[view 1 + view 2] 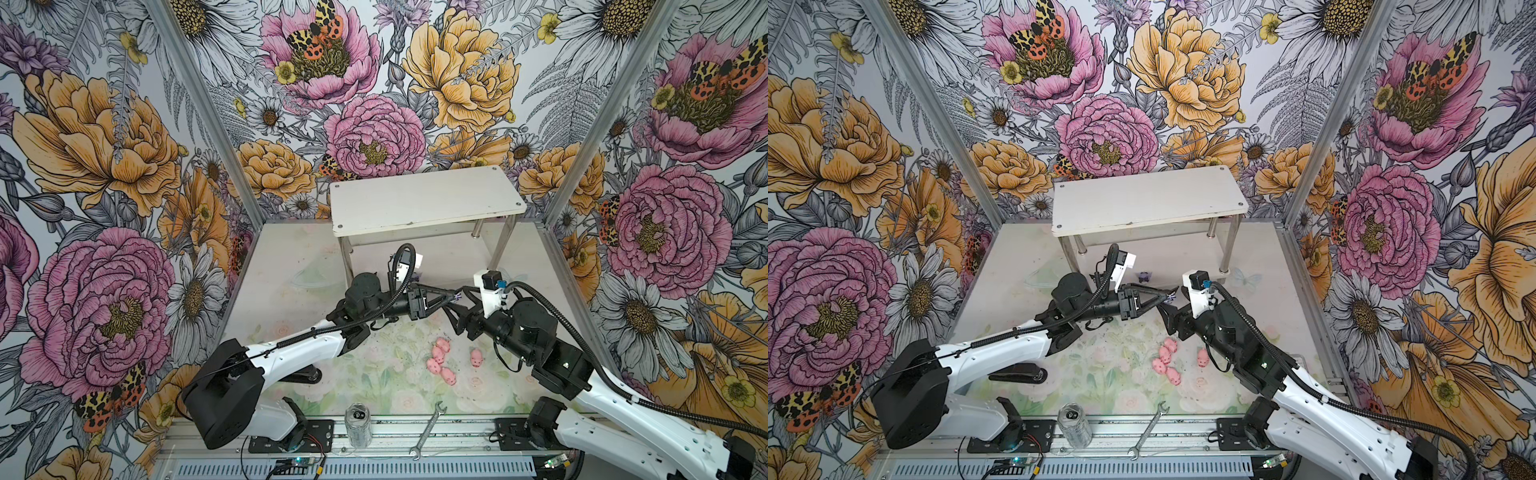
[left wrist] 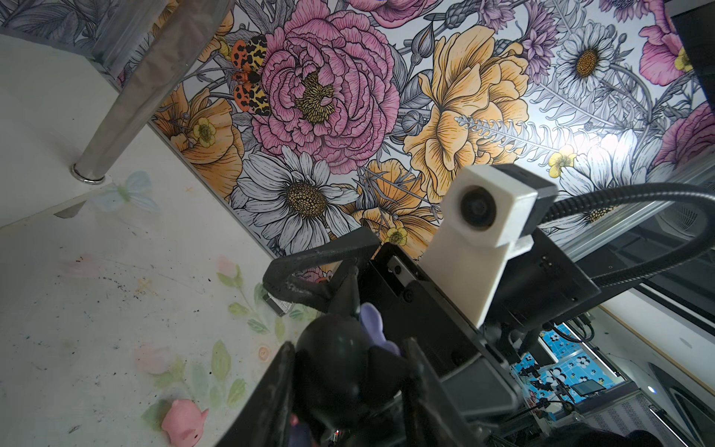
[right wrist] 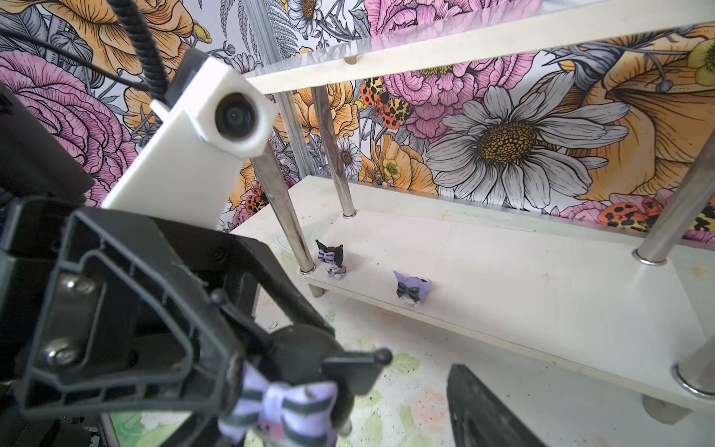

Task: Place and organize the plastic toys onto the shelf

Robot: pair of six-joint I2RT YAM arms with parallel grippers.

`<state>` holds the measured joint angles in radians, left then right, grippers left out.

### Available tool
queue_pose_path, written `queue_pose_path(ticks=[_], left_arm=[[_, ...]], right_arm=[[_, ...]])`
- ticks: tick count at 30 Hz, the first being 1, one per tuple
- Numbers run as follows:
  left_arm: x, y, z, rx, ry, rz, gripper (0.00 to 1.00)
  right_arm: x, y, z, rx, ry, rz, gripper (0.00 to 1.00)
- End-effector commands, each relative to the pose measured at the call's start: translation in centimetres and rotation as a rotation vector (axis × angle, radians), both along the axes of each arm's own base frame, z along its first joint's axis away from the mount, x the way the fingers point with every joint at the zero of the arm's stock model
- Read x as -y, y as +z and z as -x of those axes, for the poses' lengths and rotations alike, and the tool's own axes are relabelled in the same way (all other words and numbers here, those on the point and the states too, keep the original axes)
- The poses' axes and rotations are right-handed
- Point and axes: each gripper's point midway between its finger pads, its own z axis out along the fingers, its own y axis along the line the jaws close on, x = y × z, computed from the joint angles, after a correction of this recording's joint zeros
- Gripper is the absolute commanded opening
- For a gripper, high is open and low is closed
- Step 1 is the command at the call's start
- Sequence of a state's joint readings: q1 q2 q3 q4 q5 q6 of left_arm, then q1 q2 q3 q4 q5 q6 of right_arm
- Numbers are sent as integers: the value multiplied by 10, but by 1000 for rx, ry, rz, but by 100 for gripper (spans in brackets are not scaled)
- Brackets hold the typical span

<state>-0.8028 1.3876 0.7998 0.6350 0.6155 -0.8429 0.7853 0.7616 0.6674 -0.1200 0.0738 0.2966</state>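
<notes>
Left tool (image 1: pixel 455 296): closed on one black-and-purple figure (image 3: pixel 286 398), which is pinched at the fingertips and held clear of the bench (image 1: pixel 291 291), in front of the shelf (image 1: pixel 424 199). The tool lies nearly level and points to the right, so the figure is on the side of the other arm.

Right tool (image 1: pixel 1170 304): open. Its jaws are spread just beside the figure and do not grip it. This looks like a hand-over between the arms, probably to turn the figure so that it can be stood upright. Which arm is giving cannot be told.

Pigs (image 1: pixel 440 359): five lie on the bench below the two tools, four bunched together and one a little to the right. None is placed yet.

Shelf, lower tier (image 3: pixel 503 271): two more figures (image 3: pixel 332 259) are at its left end. One stands upright against the front leg and the other, beside it, is upright too. A row seems to have been started from that end. The top tier is bare, which leaves room for the pigs.

Judgement: the task is less than half done.
</notes>
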Motion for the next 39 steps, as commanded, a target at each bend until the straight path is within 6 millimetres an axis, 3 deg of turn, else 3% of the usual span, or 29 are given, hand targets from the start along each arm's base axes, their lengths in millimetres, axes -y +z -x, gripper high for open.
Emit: queue_pose_path(ticks=[1,5,10,16,21,23,30,34,39], left_arm=[[4,11,6,22,-38,40,23],[5,10,7,16,-46,45,23],[4,11,7,16,-46,47,24],[3,16,6,22,-38,56,50],[1,19,3,27,-26,60,73],[1,20,2,28,-22,61,77],[-8,22,-10,54,37,18,78],[-20,10,-23,99,159,-136,64],[-47,6,-32,178,317,-303,59]], right_arm=[[-10,29,-3,60,25,-63,75],[-14,34,-9,77,20,-74,67],[-16,35,-13,86,10,-80,47],[-14,29,-13,86,3,-70,21],[-9,20,-13,100,-11,-50,13],[-7,16,-13,107,-21,-36,11],[-7,2,-3,161,39,50,13],[-1,-4,-3,175,25,101,13],[0,-12,-4,188,33,165,11]])
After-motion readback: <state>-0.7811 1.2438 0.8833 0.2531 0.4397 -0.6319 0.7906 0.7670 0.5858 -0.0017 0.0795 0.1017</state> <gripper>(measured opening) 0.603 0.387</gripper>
